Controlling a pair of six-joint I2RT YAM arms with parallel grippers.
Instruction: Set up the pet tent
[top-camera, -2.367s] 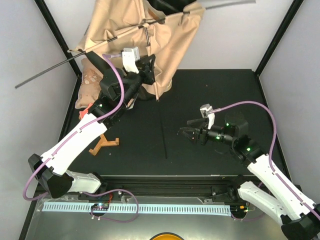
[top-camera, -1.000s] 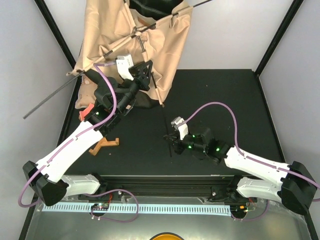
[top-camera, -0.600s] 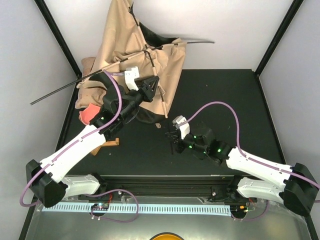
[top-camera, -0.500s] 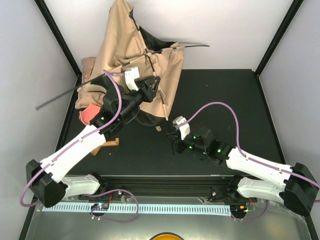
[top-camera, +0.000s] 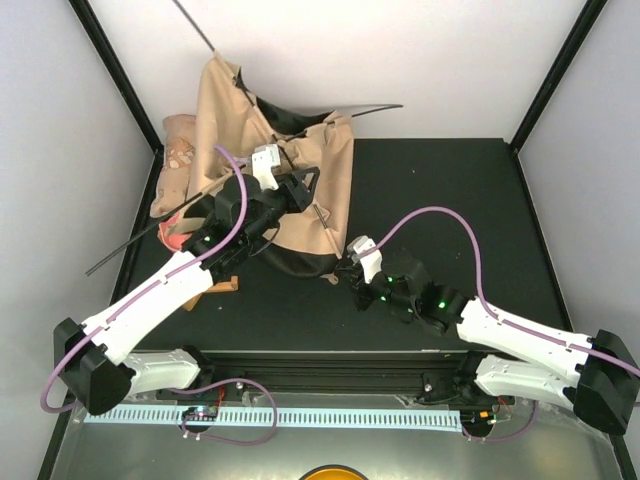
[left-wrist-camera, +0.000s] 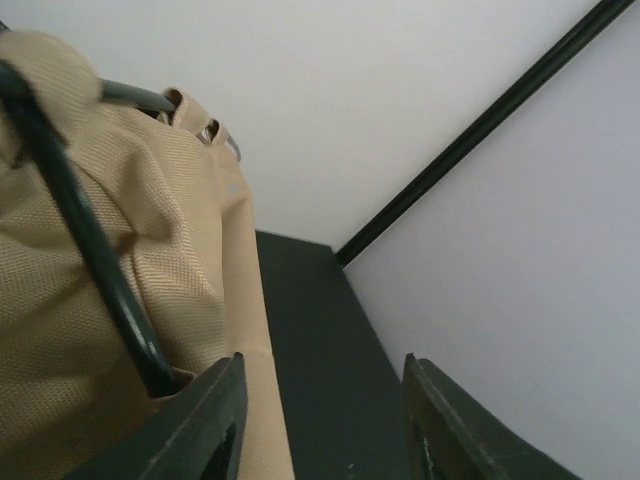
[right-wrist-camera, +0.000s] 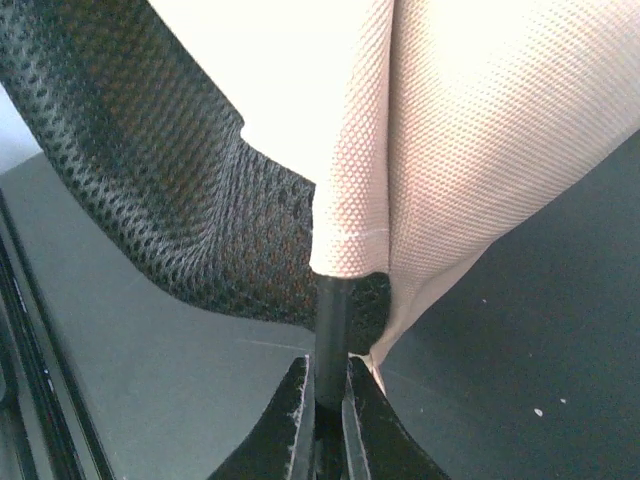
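The pet tent (top-camera: 232, 125) is a crumpled heap of tan canvas at the back left, with its black floor edge (top-camera: 298, 262) toward the middle. Thin black poles stick out to the left (top-camera: 125, 250), upward (top-camera: 192, 20) and to the right (top-camera: 372, 107). My left gripper (top-camera: 303, 183) is over the canvas, open, with nothing between its fingers; in the left wrist view the gripper (left-wrist-camera: 325, 420) has the canvas (left-wrist-camera: 150, 250) and a pole (left-wrist-camera: 95, 260) to its left. My right gripper (right-wrist-camera: 326, 395) is shut on a pole end (right-wrist-camera: 331, 330) that comes out of a tan sleeve (right-wrist-camera: 350, 230) beside black mesh (right-wrist-camera: 150, 170).
A beige patterned pillow (top-camera: 178, 150) lies behind the tent at the left edge. A small orange wooden stand (top-camera: 228, 285) and a red object (top-camera: 172, 238) sit near my left arm. Black frame posts (top-camera: 120, 70) and white walls close in the table (top-camera: 460, 200).
The tent has sunk lower and tipped toward the table, its poles swinging round. My left gripper has opened and let go of the canvas. My right gripper has closed on the pole end.
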